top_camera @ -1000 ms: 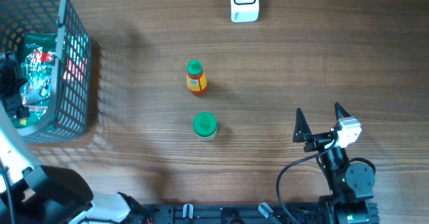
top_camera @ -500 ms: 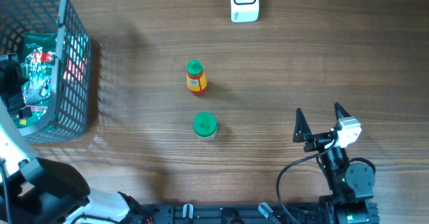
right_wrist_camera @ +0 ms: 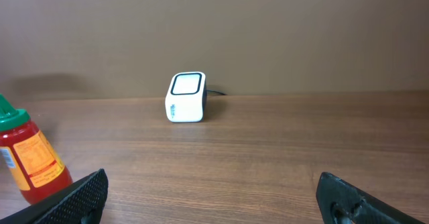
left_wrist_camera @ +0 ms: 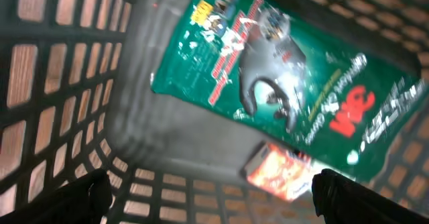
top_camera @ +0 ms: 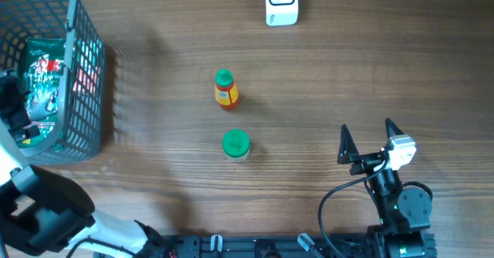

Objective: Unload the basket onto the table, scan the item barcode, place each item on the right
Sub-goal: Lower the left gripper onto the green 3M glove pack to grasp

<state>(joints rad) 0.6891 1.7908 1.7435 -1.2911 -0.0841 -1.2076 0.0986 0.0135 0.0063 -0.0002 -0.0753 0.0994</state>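
A green printed packet (left_wrist_camera: 288, 83) lies on the floor of the grey mesh basket (top_camera: 86, 96), with a small orange packet (left_wrist_camera: 278, 174) beside it. My left gripper (left_wrist_camera: 214, 200) hangs open above them inside the basket, touching neither. The white barcode scanner (top_camera: 281, 1) stands at the table's far edge. My right gripper (top_camera: 369, 138) is open and empty near the front right, facing the scanner (right_wrist_camera: 186, 97). A red sauce bottle (top_camera: 225, 89) with a green cap and a green-lidded jar (top_camera: 235, 144) stand mid-table.
The basket's walls (left_wrist_camera: 60, 83) close in around my left gripper on all sides. The sauce bottle (right_wrist_camera: 30, 160) shows at the left edge of the right wrist view. Bare wooden table (top_camera: 347, 65) lies between the right gripper and the scanner.
My left arm has shifted slightly over the basket, toward the table's near edge. The right arm and the items on the table have not moved.
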